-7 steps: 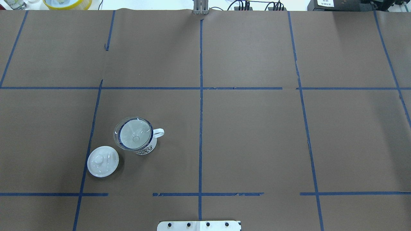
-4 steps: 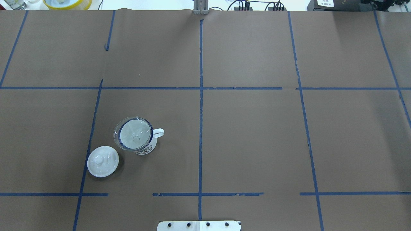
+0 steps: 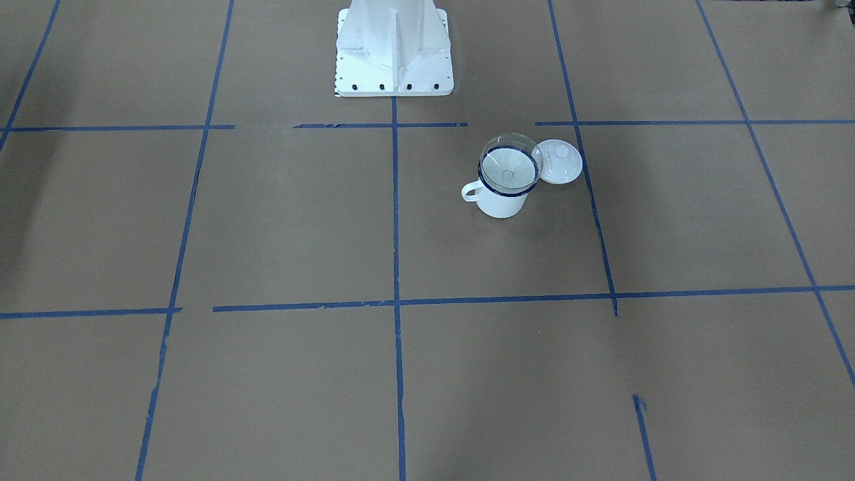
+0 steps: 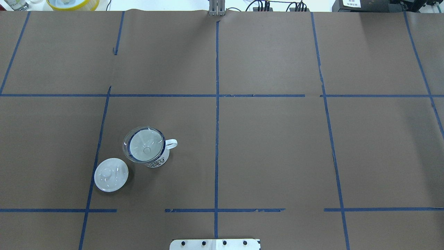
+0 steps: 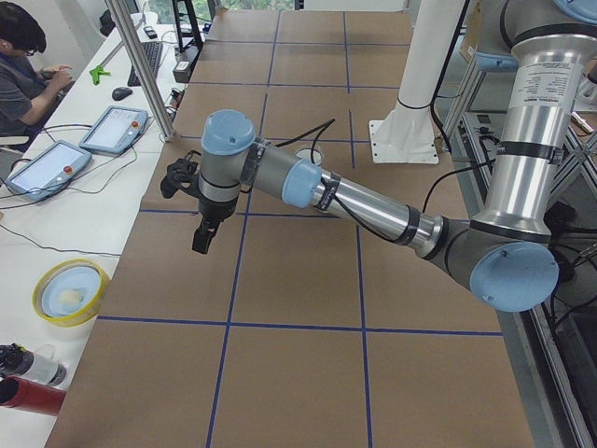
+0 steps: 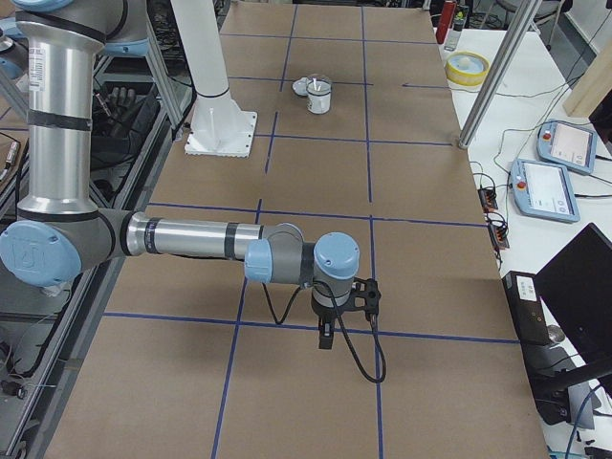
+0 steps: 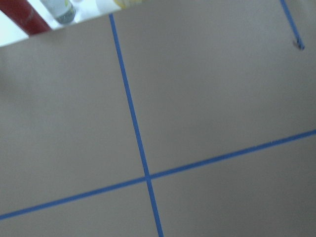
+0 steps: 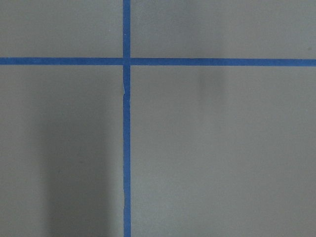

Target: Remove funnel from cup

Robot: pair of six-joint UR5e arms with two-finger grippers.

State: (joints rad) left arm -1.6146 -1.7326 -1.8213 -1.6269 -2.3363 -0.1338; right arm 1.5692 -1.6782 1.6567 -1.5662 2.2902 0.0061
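The funnel (image 4: 145, 145), clear and thin-walled, sits spout-down in the cup (image 4: 159, 161). Its wide cone rests on the cup's dark blue rim and stands a little proud of it. The cup is upright on the brown-papered table (image 4: 277, 146). Its handle points away from a white lid (image 4: 111, 174), which lies just beside the cup on the side nearer the robot's base. Neither arm is near the cup. My left gripper (image 5: 201, 243) hangs over bare paper well apart from it. My right gripper (image 6: 326, 337) hangs further from the cup, toward the opposite end of the table. Each shows only from a side camera, but its fingers stand wide open. My right wrist camera sees only paper and blue tape; the left also catches a red object and a bottle at the table's edge. I judge the funnel light, stiff and slippery, probably plastic, with an edge that glare makes hard to find. I would take the cone's rim where it overhangs the cup, one finger inside and one outside. I would then lift straight up so the spout clears, since a dragging spout could tip the cup.
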